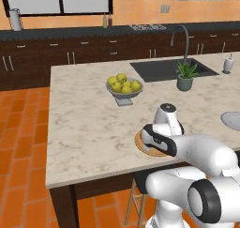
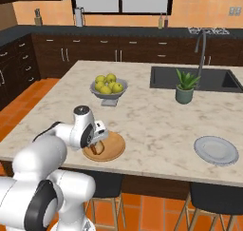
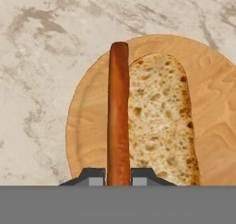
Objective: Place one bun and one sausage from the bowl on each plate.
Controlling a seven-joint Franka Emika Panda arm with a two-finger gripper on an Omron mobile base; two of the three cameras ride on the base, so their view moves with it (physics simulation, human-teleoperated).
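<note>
My gripper [image 3: 118,174] hangs low over the tan-orange wood plate [image 3: 87,126] near the counter's front edge, shut on a long brown sausage [image 3: 118,112]. A split bun [image 3: 159,121] lies cut side up on that plate, right beside the sausage. From the right base view the gripper [image 2: 98,147] sits over the same plate [image 2: 115,147]. In the left base view my hand covers most of the plate [image 1: 138,141]. The pale grey-white plate [image 2: 216,150] [image 1: 232,120] lies bare far to the right. The dark wood bowl is out of view.
A grey footed bowl of yellow-green fruit [image 2: 108,87] [image 1: 124,87] stands mid-counter behind the wood plate. A potted plant [image 2: 184,87] sits by the dark sink [image 2: 194,78], with a soap dispenser [image 1: 228,63] at the far right. Stools stand under the front edge.
</note>
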